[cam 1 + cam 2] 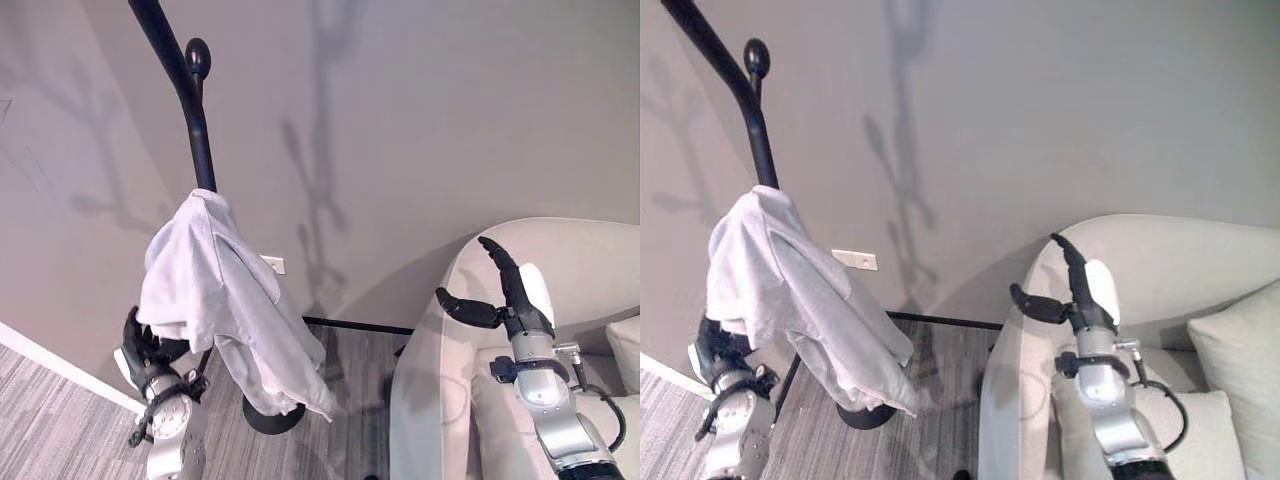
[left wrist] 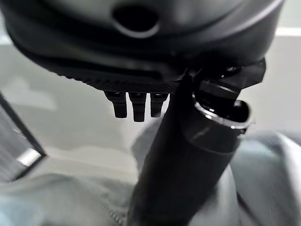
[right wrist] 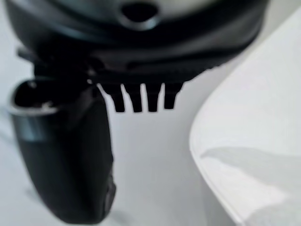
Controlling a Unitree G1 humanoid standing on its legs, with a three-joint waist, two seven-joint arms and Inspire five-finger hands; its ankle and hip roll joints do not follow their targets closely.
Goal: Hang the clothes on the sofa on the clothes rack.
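Pale grey cloth garment (image 1: 225, 300) hangs draped over black metal clothes rack (image 1: 196, 120), trailing toward the rack's round base (by the wall). Left hand (image 1: 140, 350) sits under the garment's lower edge; fingers spread. Right hand (image 1: 505, 290) raised beside beige upholstered sofa (image 1: 570, 270), fingers straight, thumb spread, holding nothing.

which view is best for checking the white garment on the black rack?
Left eye view: the crumpled white cloth garment shows whole, draped over the black metal clothes rack, with the left hand at its lower edge. Right eye view shows the same, nearer the frame's edge. Left wrist view catches grey folds up close.
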